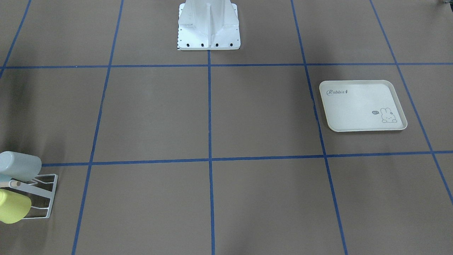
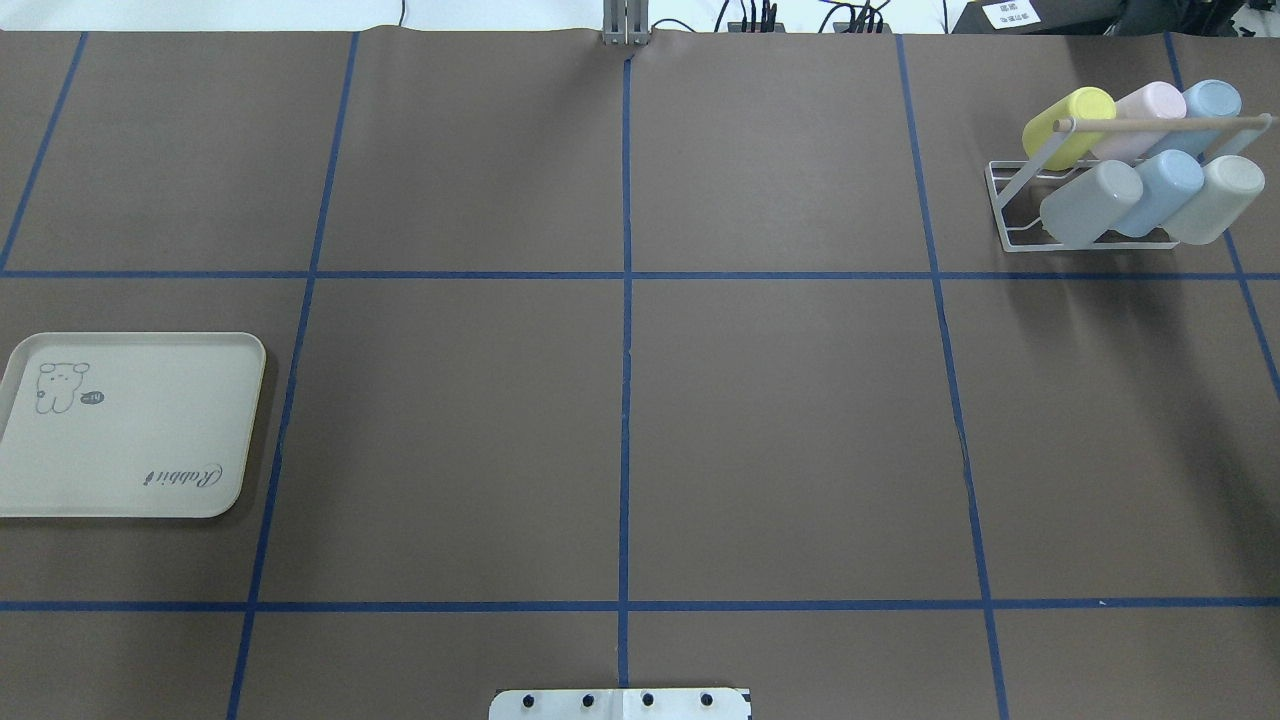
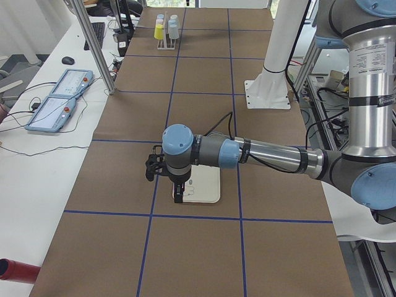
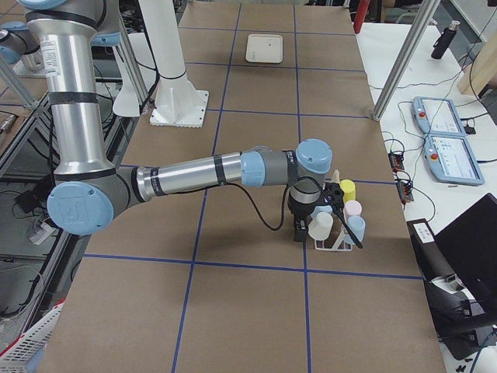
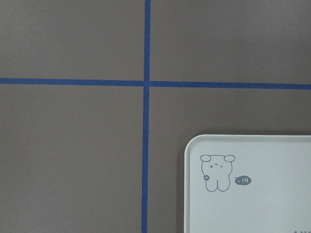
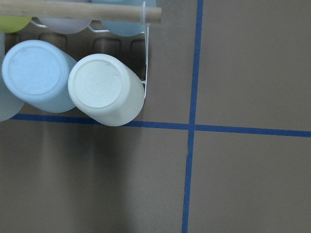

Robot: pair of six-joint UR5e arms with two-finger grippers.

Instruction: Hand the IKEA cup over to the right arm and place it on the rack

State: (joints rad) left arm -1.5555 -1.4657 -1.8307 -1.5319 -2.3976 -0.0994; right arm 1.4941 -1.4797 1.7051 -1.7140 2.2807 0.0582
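So the cream cup (image 6: 104,90) sits on the white rack (image 2: 997,208), in the end slot beside a light-blue cup (image 6: 36,75). The right claw (image 4: 298,231) hangs just next to it, and the left claw (image 3: 178,195) is by the tray (image 3: 207,192). Can't tell whether either is wide or narrow.

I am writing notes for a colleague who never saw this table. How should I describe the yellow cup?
Seen from the robot, find the white wire rack at the table's far right. Six cups sit on it in two rows. The yellow cup is at the far row's left end; its neighbours are a pink cup and a grey cup.
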